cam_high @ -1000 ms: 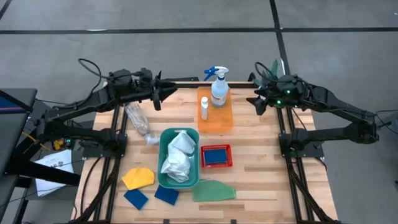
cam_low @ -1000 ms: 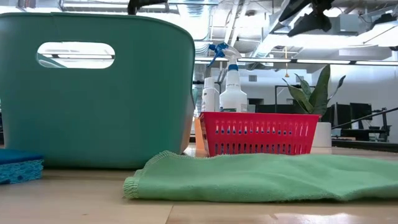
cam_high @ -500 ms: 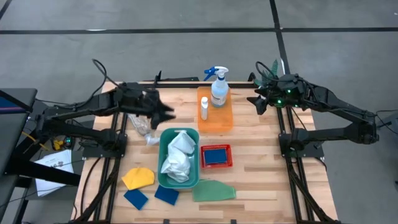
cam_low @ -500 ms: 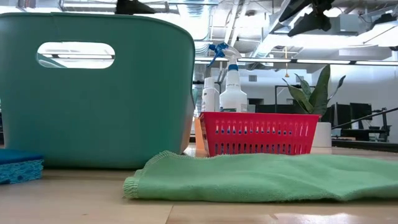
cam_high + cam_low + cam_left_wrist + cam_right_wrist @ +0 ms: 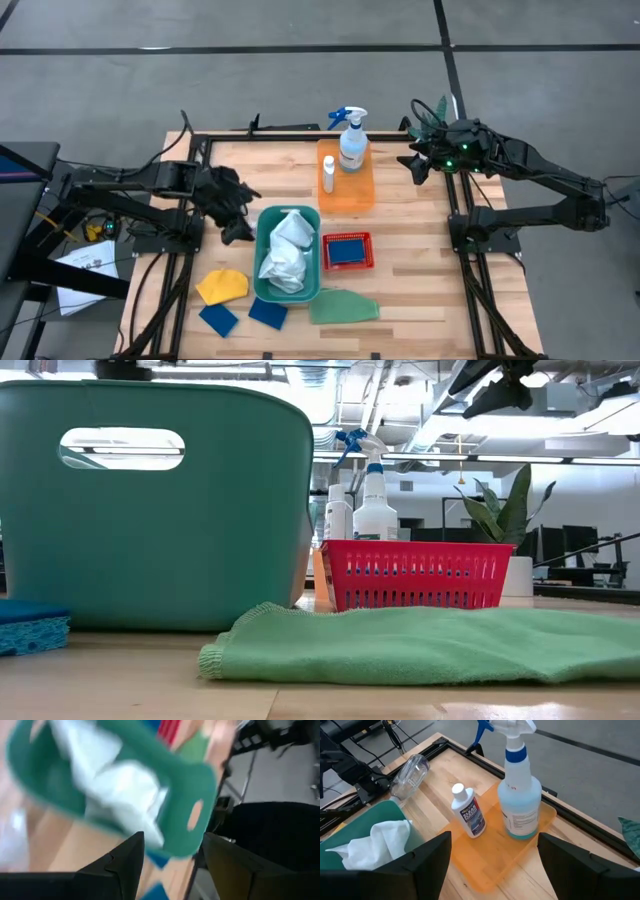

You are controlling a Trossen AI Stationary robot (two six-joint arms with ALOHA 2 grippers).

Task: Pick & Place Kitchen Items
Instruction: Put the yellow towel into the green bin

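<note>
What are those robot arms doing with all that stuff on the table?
They are tidying kitchen things. The left gripper hangs with its fingers apart and empty beside the green bin, which holds a white cloth. A clear plastic bottle lies on the table close by. The right gripper waits open near the orange tray, where the spray bottle and small white bottle stand. A yellow cloth, green cloth and two blue sponges lie loose on the table.

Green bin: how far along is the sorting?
Done: white cloth in the green bin, a blue sponge in the red basket, both bottles on the orange tray. In hand: nothing; the left tool hangs open beside the bin. Left: yellow cloth, green cloth, two sponges.
</note>
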